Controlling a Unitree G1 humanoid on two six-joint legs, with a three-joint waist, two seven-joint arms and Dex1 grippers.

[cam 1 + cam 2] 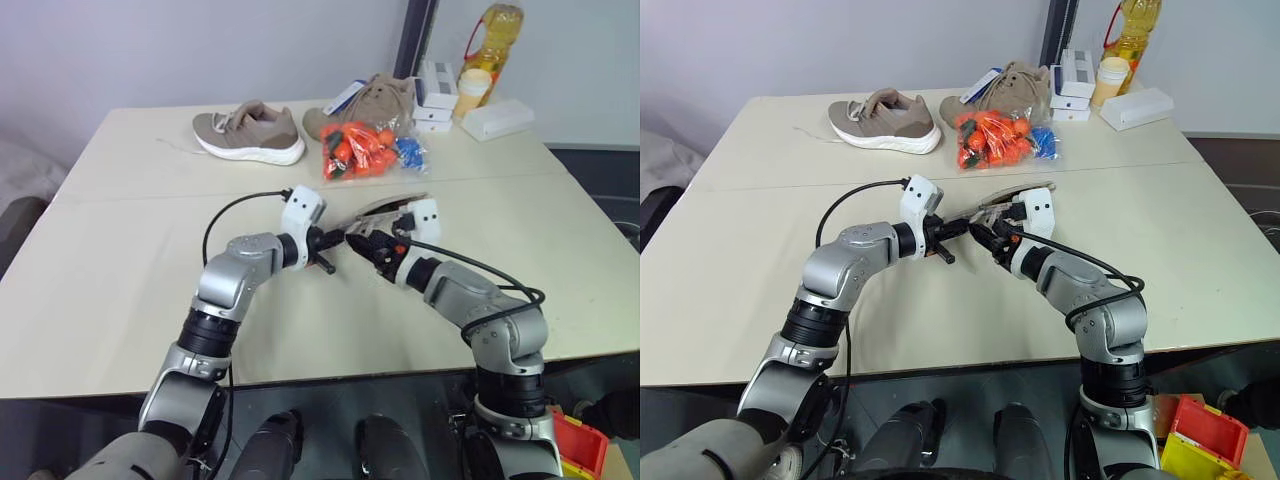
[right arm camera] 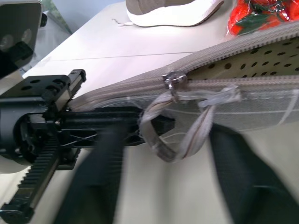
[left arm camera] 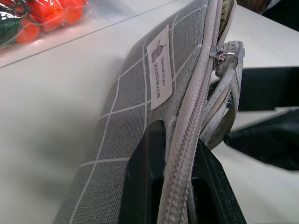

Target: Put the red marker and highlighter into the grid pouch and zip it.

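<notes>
The grid pouch (image 1: 386, 209) is grey with white lines and a small white label (image 3: 160, 67); it is held up off the table at mid-table. My left gripper (image 3: 180, 135) is shut on the pouch's zipper edge near one end. The zipper pull (image 2: 174, 80) sits partway along, and the dotted lining shows through the open part. A cord loop (image 2: 187, 126) hangs from the pull. My right gripper (image 2: 168, 140) faces the left one, its fingers apart on either side of that loop. The red marker and the highlighter are hidden.
At the back of the table lie two beige shoes (image 1: 250, 132), a clear bag of orange-red and blue items (image 1: 365, 150), white boxes (image 1: 436, 95), a cup and an oil bottle (image 1: 497, 35). A red bin (image 1: 1205, 430) stands on the floor at right.
</notes>
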